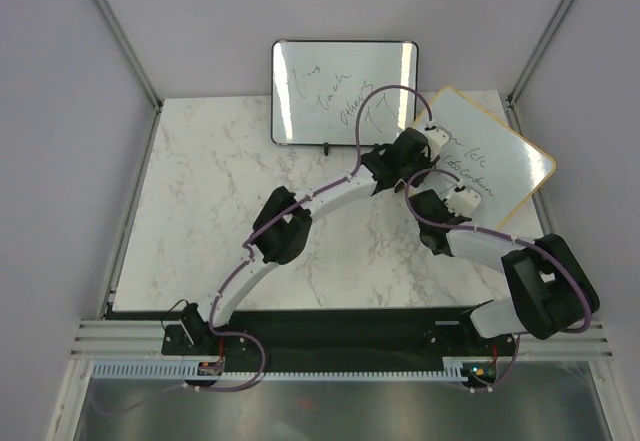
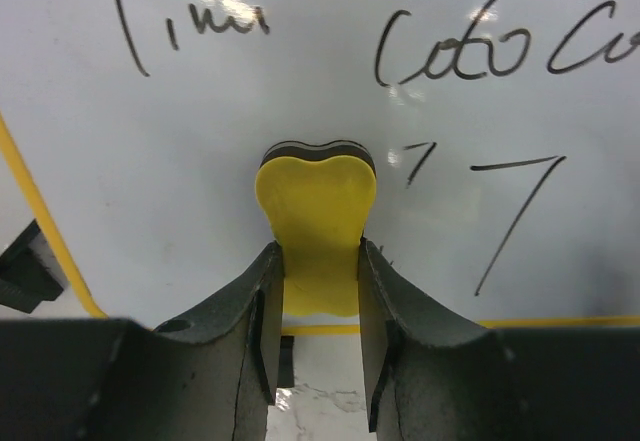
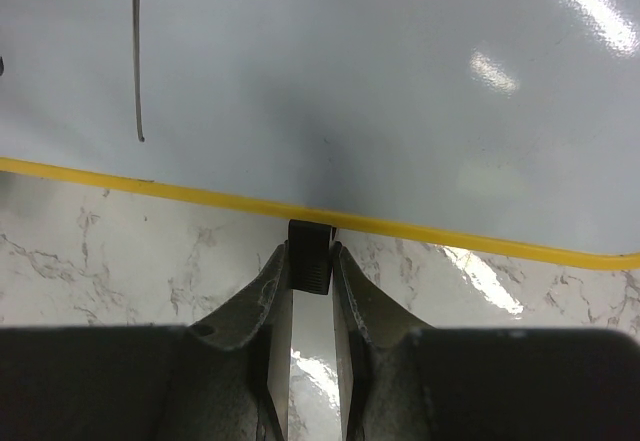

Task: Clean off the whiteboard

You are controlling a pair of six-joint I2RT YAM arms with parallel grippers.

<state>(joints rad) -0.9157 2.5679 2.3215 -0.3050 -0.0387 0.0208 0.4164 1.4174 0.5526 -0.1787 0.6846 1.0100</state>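
The whiteboard [image 1: 505, 161] with a light tan frame lies tilted at the table's right, with black marker writing on it. My left gripper [image 1: 432, 139] is over its left part, shut on a yellow eraser [image 2: 316, 211] whose dark pad meets the board's surface [image 2: 200, 141] below the written words. My right gripper [image 1: 470, 193] is at the board's near edge. In the right wrist view it [image 3: 311, 261] is shut on a small black foot [image 3: 309, 239] under the yellow-looking frame [image 3: 150, 189]. Beyond it lies the board's surface [image 3: 350, 81], with one thin stroke at the upper left.
A black-framed whiteboard [image 1: 345, 91] with writing stands upright at the back centre, close to the left arm's forearm. The marble table [image 1: 200, 211] stretches left of both arms. Grey walls close in the back and sides.
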